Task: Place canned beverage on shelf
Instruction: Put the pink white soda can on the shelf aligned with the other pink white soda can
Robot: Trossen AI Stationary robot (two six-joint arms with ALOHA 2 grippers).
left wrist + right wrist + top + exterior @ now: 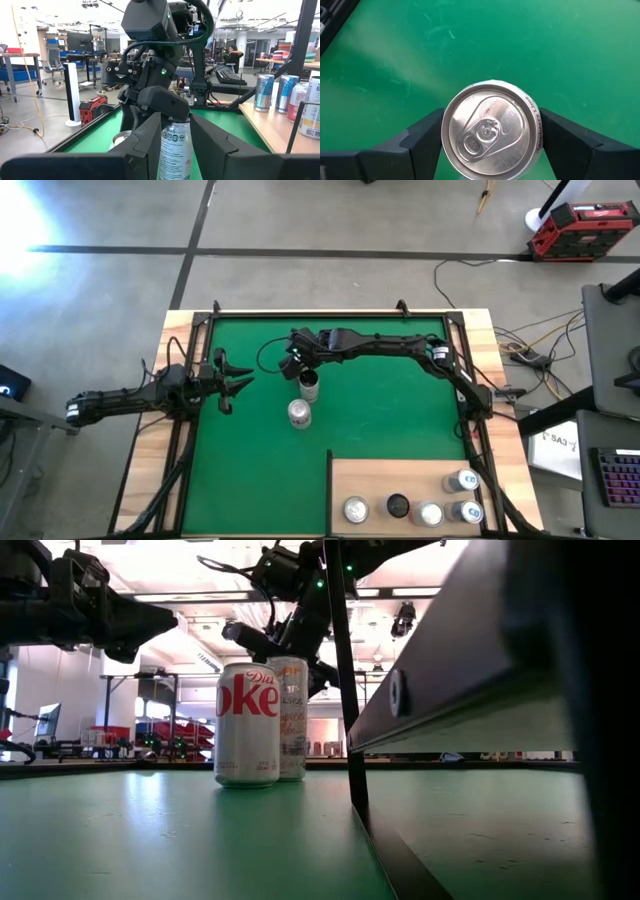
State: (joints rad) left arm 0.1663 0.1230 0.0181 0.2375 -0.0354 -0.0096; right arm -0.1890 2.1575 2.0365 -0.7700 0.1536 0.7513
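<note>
A robotics lab or workshop is indicated: a bare concrete floor [300, 220], a red tool case [583, 230], loose cables [470, 275], work desks [20, 62] and a tower fan [72, 92] are seen.

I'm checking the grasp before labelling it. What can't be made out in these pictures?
- Right claw on the can: how firmly the fingers press it; the right wrist view shows only that they touch it, and the arm covers it in the high view.
- Second can's brand: hidden behind the Diet Coke can in the low view.
- Shelf cans: labels too small from above.
</note>
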